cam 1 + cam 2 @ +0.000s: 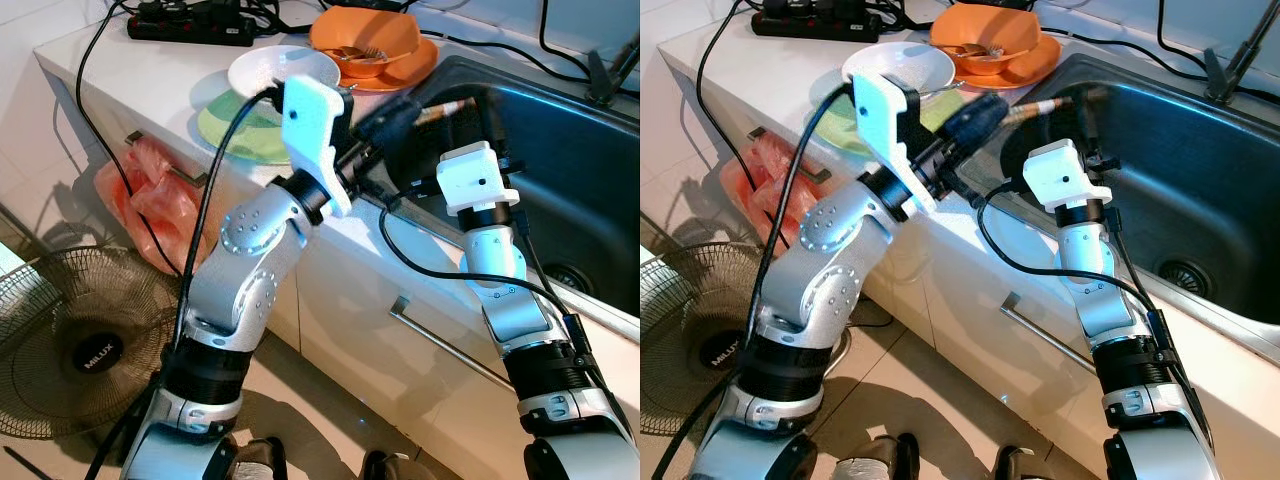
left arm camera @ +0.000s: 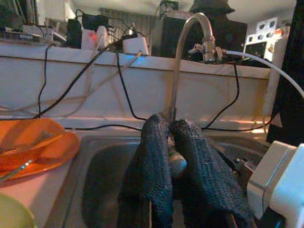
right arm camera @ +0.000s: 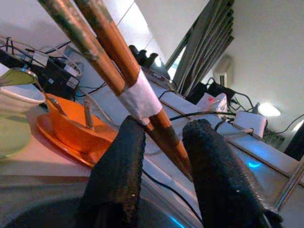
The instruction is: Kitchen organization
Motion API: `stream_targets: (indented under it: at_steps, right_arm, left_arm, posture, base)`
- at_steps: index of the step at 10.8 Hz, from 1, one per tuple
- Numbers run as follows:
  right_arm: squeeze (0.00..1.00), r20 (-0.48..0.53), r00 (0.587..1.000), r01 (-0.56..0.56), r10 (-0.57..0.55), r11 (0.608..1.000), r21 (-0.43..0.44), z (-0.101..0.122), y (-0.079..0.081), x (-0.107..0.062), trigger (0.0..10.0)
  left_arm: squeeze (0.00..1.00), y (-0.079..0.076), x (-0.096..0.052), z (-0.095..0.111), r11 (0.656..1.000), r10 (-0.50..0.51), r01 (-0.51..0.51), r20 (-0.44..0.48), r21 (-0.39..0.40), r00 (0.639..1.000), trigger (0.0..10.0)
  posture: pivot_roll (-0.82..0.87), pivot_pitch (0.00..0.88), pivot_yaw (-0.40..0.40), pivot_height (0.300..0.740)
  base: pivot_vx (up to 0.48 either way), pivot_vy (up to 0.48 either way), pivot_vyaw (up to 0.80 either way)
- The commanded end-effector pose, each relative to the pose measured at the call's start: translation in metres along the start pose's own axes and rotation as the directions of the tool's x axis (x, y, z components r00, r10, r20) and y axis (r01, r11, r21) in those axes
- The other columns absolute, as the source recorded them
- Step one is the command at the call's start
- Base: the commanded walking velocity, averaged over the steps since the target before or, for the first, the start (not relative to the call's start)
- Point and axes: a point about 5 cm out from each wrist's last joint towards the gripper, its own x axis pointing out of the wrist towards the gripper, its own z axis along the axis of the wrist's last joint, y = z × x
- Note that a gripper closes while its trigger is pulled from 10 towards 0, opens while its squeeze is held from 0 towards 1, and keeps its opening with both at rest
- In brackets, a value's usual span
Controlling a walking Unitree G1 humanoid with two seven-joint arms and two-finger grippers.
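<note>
Step in hand, as judged: a transfer of the chopsticks (image 3: 116,66) over the sink (image 1: 590,190), upper centre of the head frames; left gripper (image 2: 172,156) is clamped narrow on their near end (a metallic tip shows between its fingers); right gripper (image 3: 164,156) stands half-spread, the taped pair running between its fingers (image 3: 118,175), contact unclear. Long axis runs from the left gripper rightward, free end toward the sink's upper left rim; orange bowl (image 1: 365,40) and white bowl (image 1: 275,70) sit beyond. Next move calls for the right fingers to pinch before the left lets go.
</note>
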Motion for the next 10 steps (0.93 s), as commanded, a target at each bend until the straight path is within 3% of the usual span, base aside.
stream_targets:
  at_steps: [1,5,6,9,10]
  right_arm:
    - [0.00,-0.015,1.000,0.015,-0.015,1.000,0.013,-0.003,-0.002,-0.003,0.0]
    - [0.00,-0.020,1.000,0.018,-0.017,1.000,0.002,-0.004,-0.002,-0.003,0.0]
    - [0.00,-0.021,1.000,0.023,-0.023,1.000,-0.003,-0.004,-0.003,-0.003,10.0]
    - [0.00,-0.029,0.999,0.027,-0.027,1.000,-0.008,-0.005,-0.004,-0.003,10.0]
    - [1.00,-0.032,0.999,0.032,-0.032,0.999,-0.003,-0.006,-0.004,-0.003,10.0]
  left_arm:
    - [0.00,0.006,0.000,0.001,0.999,0.038,-0.038,-0.004,0.014,0.999,10.0]
    - [0.00,-0.002,-0.001,-0.006,0.999,-0.037,0.036,-0.048,-0.027,0.998,10.0]
    - [0.00,-0.003,-0.002,-0.008,0.999,-0.040,0.039,-0.056,-0.030,0.998,10.0]
    - [0.00,-0.003,-0.003,-0.010,0.999,-0.036,0.034,-0.071,-0.028,0.997,10.0]
    - [0.00,-0.003,-0.003,-0.010,0.999,-0.035,0.033,-0.073,-0.027,0.997,10.0]
  posture:
    - [0.06,0.149,0.030,0.740]
    - [0.06,0.157,0.033,0.740]
    - [0.06,0.157,0.033,0.740]
    - [0.06,0.159,0.032,0.740]
    - [0.06,0.159,0.032,0.740]
  base:
    - [0.000,0.000,0.00]
    - [0.000,0.000,0.00]
    - [0.000,0.000,0.00]
    - [0.000,0.000,0.00]
    - [0.000,0.000,0.00]
